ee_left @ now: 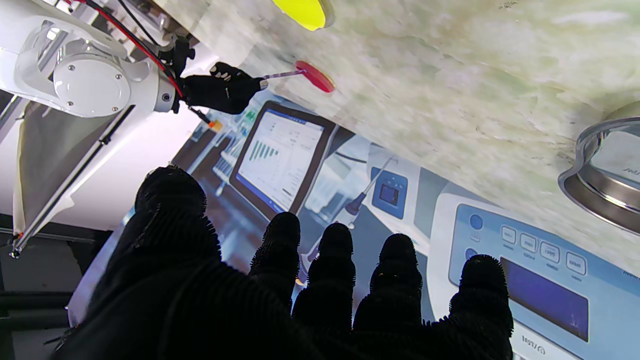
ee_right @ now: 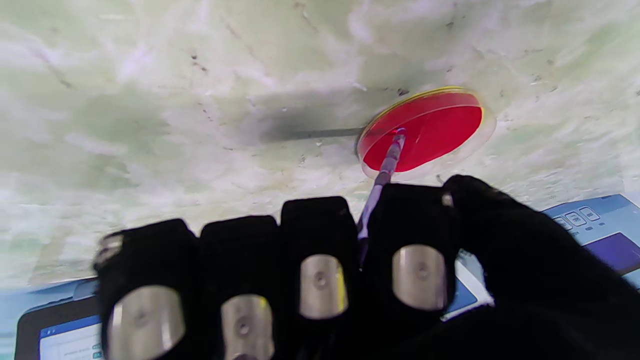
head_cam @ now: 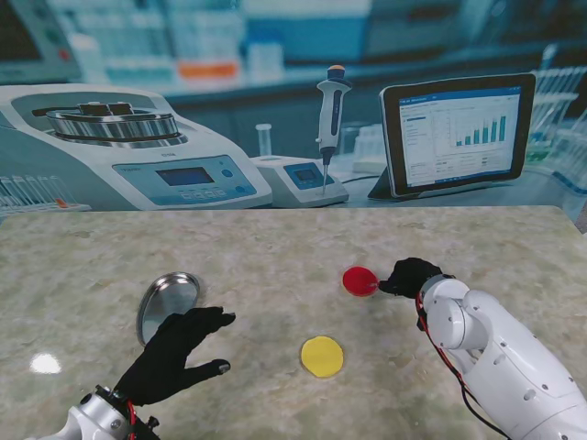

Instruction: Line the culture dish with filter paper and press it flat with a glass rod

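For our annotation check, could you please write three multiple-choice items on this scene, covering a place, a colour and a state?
1. Where is the metal dish?
A. To the left of the yellow disc
B. Under the right hand
C. On the red disc

2. What colour is the disc under the glass rod?
A. Yellow
B. Red
C. Blue

3. What is the left hand doing?
A. Holding the rod
B. Gripping the metal dish
C. Open, holding nothing

Answers: 1 A, it lies left in the stand view. 2 B, the rod tip rests on red. 3 C, its fingers are spread.
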Motion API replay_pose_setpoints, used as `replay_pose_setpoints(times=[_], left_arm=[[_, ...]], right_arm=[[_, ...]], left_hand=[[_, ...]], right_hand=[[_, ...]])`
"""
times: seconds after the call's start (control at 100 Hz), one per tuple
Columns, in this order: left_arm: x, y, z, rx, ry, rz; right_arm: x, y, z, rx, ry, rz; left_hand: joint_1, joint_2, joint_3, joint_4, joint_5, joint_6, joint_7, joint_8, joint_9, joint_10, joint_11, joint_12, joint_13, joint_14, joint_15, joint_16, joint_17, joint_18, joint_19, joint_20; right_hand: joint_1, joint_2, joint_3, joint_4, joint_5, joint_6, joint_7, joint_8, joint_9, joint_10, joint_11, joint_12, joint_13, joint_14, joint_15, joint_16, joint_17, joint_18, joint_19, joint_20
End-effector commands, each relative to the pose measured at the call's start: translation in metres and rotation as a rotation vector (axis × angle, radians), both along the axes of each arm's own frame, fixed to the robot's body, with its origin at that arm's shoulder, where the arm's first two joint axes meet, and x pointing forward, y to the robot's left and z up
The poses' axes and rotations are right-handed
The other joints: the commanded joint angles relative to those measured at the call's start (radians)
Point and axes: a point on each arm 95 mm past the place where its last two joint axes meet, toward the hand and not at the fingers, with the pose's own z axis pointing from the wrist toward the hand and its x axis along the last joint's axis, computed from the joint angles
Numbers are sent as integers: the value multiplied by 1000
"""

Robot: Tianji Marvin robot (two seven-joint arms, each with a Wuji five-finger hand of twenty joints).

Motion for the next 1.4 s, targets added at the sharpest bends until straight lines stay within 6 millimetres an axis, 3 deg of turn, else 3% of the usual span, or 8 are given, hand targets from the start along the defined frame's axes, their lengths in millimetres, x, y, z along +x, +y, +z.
replay_pose_setpoints(times=[0.0,0.35,0.65,1.05,1.39], left_arm=[[-2,-1,-1,0,8,-2],[-3,0,1,-3,9,-3],[-3,1,0,1,14,-2],[-3,1,0,2,17,-1],[-4,0,-1,3,21,-7]], right_arm=[[-4,-2,-7,-11,12,-8],[3,5,3,64,-60,12],[10,10,-6,47,-15,22],[8,1,-7,-54,-12,13],[7,10,0,30,-76,29]], left_hand=[[16,24,-21,30,0,18,-26,-13,-32,1,-19,-14,-26,-32,-15,-11,-14,-28,-45,-28],[16,24,-21,30,1,19,-27,-14,-31,1,-20,-14,-26,-31,-15,-11,-14,-27,-45,-30],[16,24,-21,30,1,20,-27,-14,-32,2,-21,-14,-25,-31,-14,-11,-14,-28,-45,-30],[18,23,-21,30,1,21,-28,-14,-32,1,-21,-14,-23,-31,-14,-10,-14,-27,-45,-31],[17,24,-22,30,2,20,-28,-14,-33,0,-22,-15,-23,-33,-14,-10,-14,-28,-45,-31]], right_hand=[[-15,6,-5,10,69,113,56,2,61,-42,135,10,41,-83,119,23,48,-34,305,-11],[-17,2,-1,10,69,113,55,2,61,-45,133,10,41,-84,118,23,49,-34,305,-13],[-18,5,-2,6,69,113,54,2,61,-45,133,10,41,-84,117,22,49,-33,305,-13],[-15,8,-9,5,69,113,54,2,61,-45,133,10,41,-86,118,22,49,-32,305,-13],[-15,6,-9,5,69,113,54,2,61,-45,133,10,41,-84,117,21,49,-35,305,-14]])
